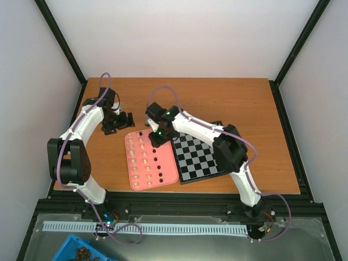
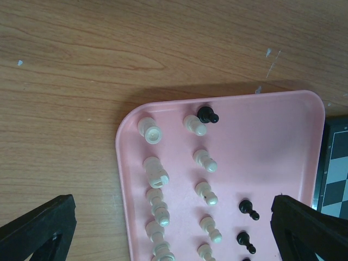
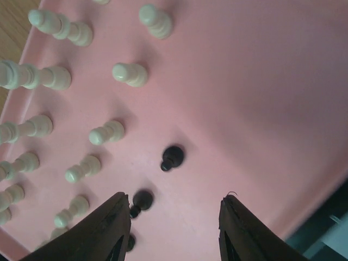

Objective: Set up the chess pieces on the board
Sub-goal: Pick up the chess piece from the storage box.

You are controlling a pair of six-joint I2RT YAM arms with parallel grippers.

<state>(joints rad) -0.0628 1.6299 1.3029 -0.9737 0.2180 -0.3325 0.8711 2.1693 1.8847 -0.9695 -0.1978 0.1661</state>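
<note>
The pink tray [image 1: 169,173] lies left of the board [image 1: 199,156], a black-and-white checkered square. On the tray, cream chess pieces [image 1: 140,157] stand in two columns and black pieces [image 1: 157,163] in a shorter column. My right gripper [image 1: 156,140] hangs low over the tray's far end. It is open [image 3: 175,198], with bare pink between its fingers. One black pawn [image 3: 173,157] stands just ahead, and another [image 3: 141,200] is beside the left finger [image 3: 111,228]. My left gripper [image 1: 124,120] hovers beyond the tray's far left corner, wide open [image 2: 174,228] above the bare table.
The wooden table [image 1: 217,103] is ringed by a black frame and white walls. A blue bin [image 1: 81,251] and a white slotted rail [image 1: 147,228] sit below the table's near edge. The right arm's forearm [image 1: 228,149] crosses over the board.
</note>
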